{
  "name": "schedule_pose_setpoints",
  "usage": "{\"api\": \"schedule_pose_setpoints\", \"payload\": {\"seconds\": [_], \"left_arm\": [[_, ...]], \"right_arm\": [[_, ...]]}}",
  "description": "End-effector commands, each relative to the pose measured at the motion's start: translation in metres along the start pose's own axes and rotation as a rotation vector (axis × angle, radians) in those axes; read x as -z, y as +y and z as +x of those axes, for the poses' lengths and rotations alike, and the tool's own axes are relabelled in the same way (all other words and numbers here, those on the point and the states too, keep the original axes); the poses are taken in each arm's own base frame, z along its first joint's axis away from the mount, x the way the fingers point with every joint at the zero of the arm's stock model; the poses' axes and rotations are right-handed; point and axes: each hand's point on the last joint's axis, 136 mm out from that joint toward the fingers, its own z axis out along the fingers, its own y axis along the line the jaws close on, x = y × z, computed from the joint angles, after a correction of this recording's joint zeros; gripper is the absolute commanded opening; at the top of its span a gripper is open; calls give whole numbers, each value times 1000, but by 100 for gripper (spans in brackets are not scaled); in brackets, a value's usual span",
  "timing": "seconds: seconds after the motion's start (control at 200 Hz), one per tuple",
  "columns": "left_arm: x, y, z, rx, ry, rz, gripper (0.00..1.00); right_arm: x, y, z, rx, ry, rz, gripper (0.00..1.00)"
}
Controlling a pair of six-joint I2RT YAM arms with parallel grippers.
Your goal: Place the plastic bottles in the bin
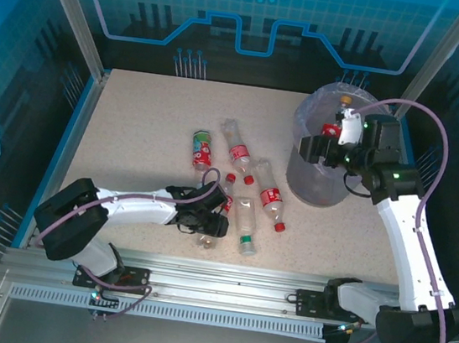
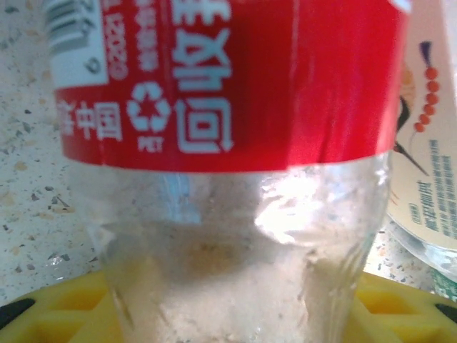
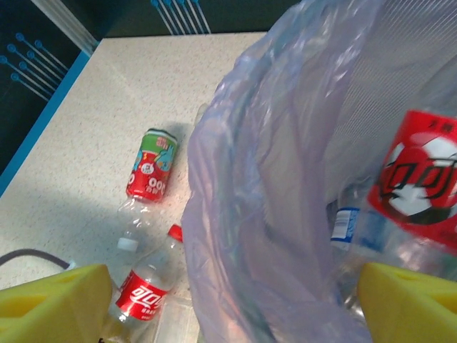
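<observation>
Plastic bottles (image 3: 350,229) are seen inside the lined bin (image 3: 235,179), right fingers (image 3: 50,304) spread wide above its rim. Another red-labelled bottle (image 2: 235,78) is flanked by the left fingers (image 2: 57,311), now closing.

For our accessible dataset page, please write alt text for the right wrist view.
A round translucent grey-lavender bin with a thin plastic liner holds clear plastic bottles, one red-labelled, between the right gripper's open yellow fingers. More bottles lie on the speckled table beside it.
</observation>
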Motion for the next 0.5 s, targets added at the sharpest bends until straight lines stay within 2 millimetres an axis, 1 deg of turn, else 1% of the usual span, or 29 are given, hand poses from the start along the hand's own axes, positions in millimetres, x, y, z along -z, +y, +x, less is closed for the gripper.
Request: {"api": "schedule_pose_setpoints", "payload": {"seconds": [0.0, 0.09, 0.165, 0.29, 0.41, 0.495], "left_arm": [[20, -13, -16, -79, -92, 47, 53], [33, -12, -28, -104, -140, 60, 51], [47, -10, -44, -103, -201, 74, 47], [73, -15, -71, -103, -316, 141, 42], [94, -24, -92, -119, -402, 205, 40], [103, -29, -102, -135, -435, 228, 40]], "right_arm": [[-2, 22, 6, -11, -2, -92, 89], [-7, 38, 14, -6, 14, -139, 89], [-12, 49, 21, 4, 28, -147, 89], [-19, 69, 29, 24, 37, -175, 89], [-19, 85, 25, 57, 7, -202, 89], [-14, 87, 16, 97, -35, -173, 89]]}}
